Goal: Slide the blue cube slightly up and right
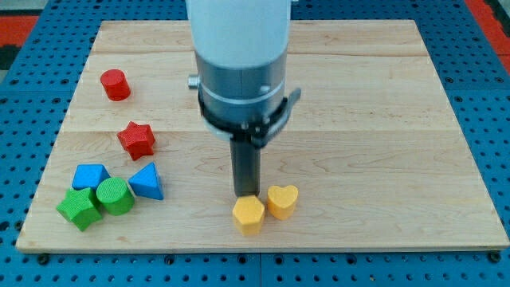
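The board (382,119) is pale wood, smooth, with a fine straight grain and faint seams between its planks. Under it lies a blue perforated sheet (24,96) with a slight sheen, red at the view's top corners. The blocks all look like matt painted wood or plastic, which one I cannot tell: red cylinder (115,84), red star (136,139), blue cube (90,176), blue triangle (147,181), green star (79,208), green cylinder (115,196), yellow hexagon (249,214), yellow heart (282,201). The arm's shell (239,32) is glossy white plastic above a grey metallic collar (239,88). The rod (246,167) is dark and matt.
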`<state>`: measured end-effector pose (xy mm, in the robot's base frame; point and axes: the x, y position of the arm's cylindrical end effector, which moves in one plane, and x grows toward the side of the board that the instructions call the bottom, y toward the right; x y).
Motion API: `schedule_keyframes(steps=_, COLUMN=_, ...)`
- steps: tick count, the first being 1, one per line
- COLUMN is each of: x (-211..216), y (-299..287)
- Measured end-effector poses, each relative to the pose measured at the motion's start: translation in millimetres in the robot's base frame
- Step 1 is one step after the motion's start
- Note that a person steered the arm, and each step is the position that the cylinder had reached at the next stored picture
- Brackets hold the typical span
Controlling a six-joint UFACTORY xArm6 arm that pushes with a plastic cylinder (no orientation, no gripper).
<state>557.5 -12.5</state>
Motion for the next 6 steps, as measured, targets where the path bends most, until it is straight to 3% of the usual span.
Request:
schedule_keyframes(steps=2, x=-48, y=33)
schedule_keyframes(steps=4, x=-11, y=57)
schedule_keyframes(steps=5, x=-2, y=103)
schedule_keyframes(steps=6, x=61, y=143)
